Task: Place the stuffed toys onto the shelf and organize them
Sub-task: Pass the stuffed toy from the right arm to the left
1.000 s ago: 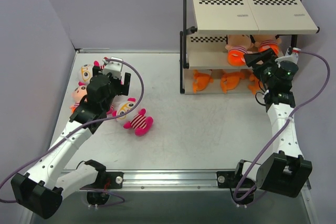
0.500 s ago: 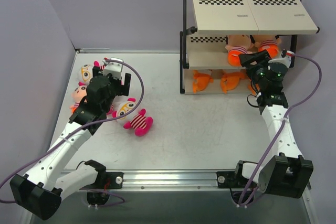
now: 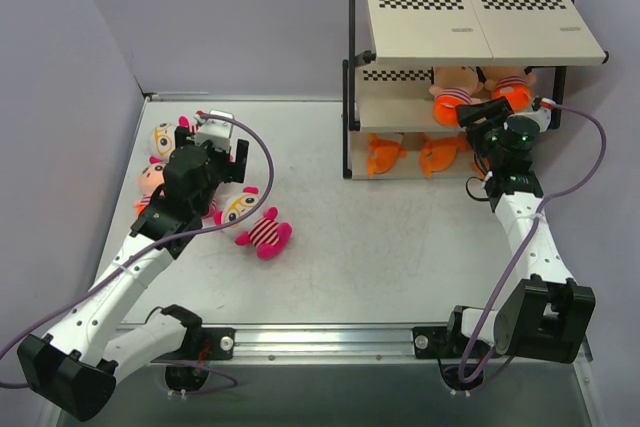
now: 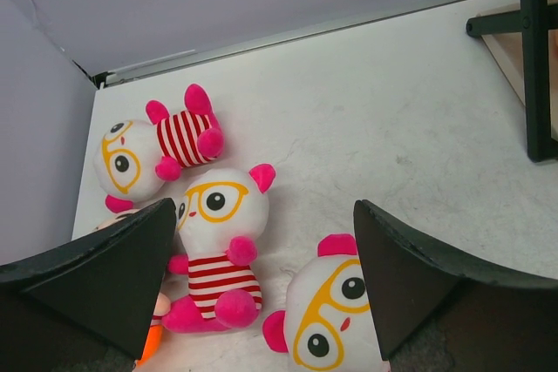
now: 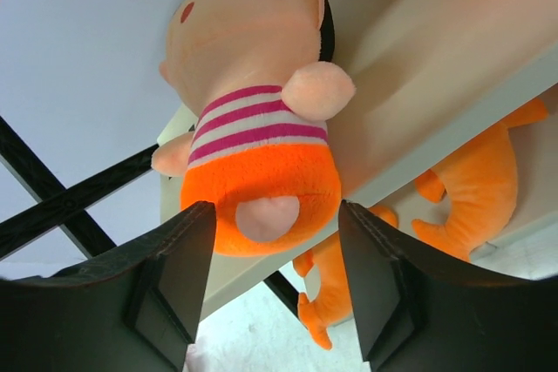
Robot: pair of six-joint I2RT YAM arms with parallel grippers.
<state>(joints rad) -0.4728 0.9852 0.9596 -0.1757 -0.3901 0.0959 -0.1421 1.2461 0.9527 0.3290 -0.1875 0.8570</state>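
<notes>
Right gripper [image 5: 275,211] has slid left along the shelf [image 5: 418,102], upper right overhead. Its narrowing jaws straddle the middle tier's striped doll [image 5: 253,84]; clamped or not, I cannot tell. It is probably tidying the doll. Left gripper [image 4: 266,206] stays spread over the waiting glasses toys [image 4: 218,206], centre left.

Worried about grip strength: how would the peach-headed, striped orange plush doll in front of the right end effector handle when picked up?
The peach-headed, striped orange plush doll looks stuffed and soft, so it would probably squash and flop. Likely light for its size. Its fuzzy fabric probably won't slip.
</notes>
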